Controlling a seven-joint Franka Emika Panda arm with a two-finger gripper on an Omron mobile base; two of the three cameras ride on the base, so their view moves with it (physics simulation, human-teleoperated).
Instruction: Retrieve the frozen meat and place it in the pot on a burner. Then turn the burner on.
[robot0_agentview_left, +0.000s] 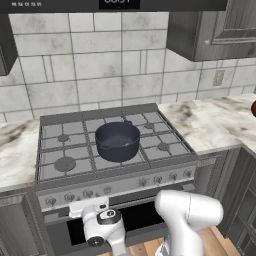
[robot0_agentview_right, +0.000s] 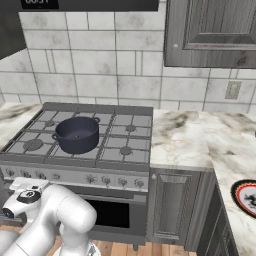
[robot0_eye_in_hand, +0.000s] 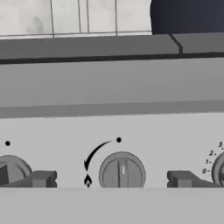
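meat: can't see any in pot | claw wide, empty | knob dead ahead between tips, you've not turned it

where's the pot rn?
The pot sits on the stove, on the middle grate toward the front, above the knob panel; in the right base view it stands left of centre on the cooktop.

both base views look forward and down at the stove, from behind at 7 and 5 o'clock, sharing its grates and front panel. the hand view faces a knob close up, level.
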